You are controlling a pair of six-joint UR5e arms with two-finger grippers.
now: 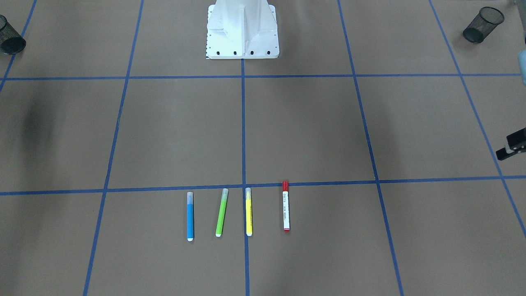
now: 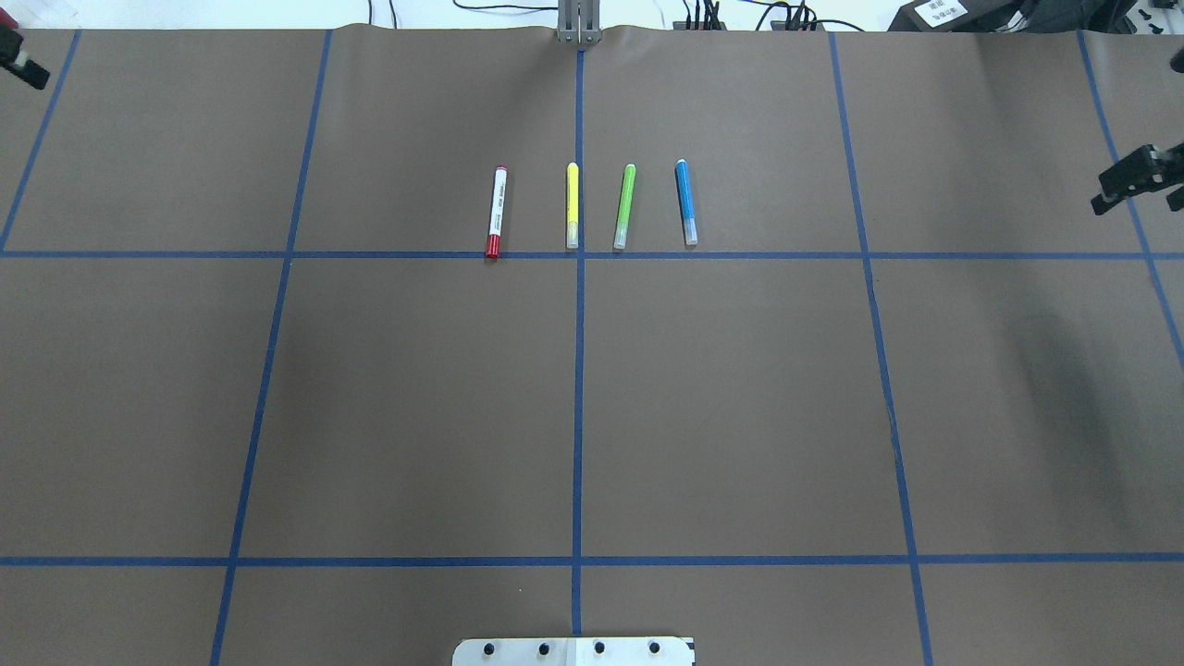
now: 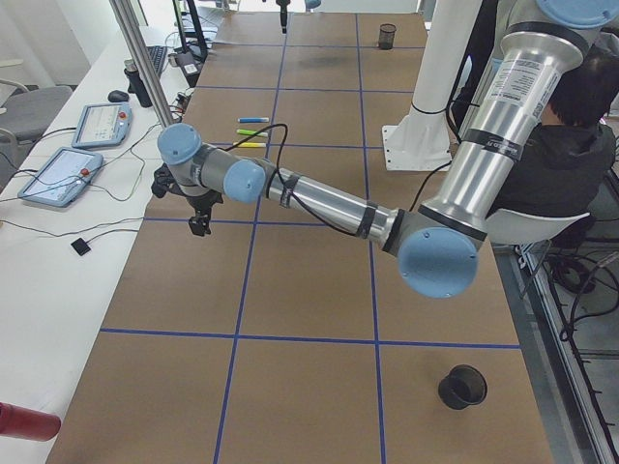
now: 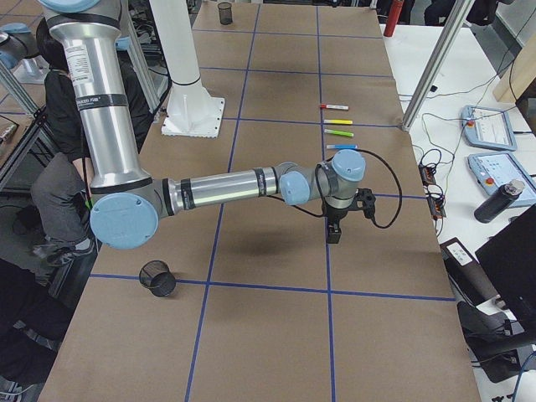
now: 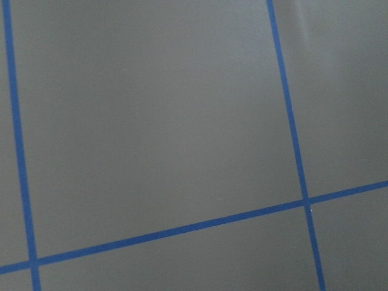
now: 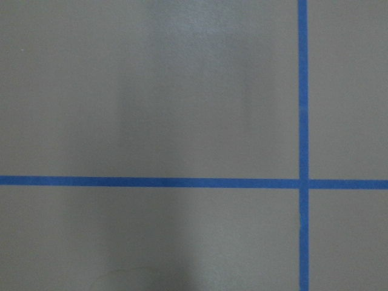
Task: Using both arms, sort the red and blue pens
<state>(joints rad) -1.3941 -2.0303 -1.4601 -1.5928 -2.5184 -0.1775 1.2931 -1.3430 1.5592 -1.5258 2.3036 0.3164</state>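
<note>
Nearest: slim blue pen (image 1: 190, 218) and red-capped white marker (image 1: 286, 207), flat near the brown bench's (image 1: 328, 123) operator-side edge, with green pen (image 1: 221, 213) and yellow pen (image 1: 248, 213) between. Left gripper (image 3: 199, 228) and right gripper (image 4: 333, 234) hover toward the bench ends; both are open. Risk: tight spacing, so a pick could nudge a decoy or roll a barrel.

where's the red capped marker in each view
Front-facing: red-capped marker lower centre, rightmost of the row.
Overhead: upper centre, leftmost.
Exterior left: not clearly seen; the left arm seems to cover it.
Exterior right: farthest in the row.
Wrist views: in neither.
Landmark: the yellow pen beside it.
</note>
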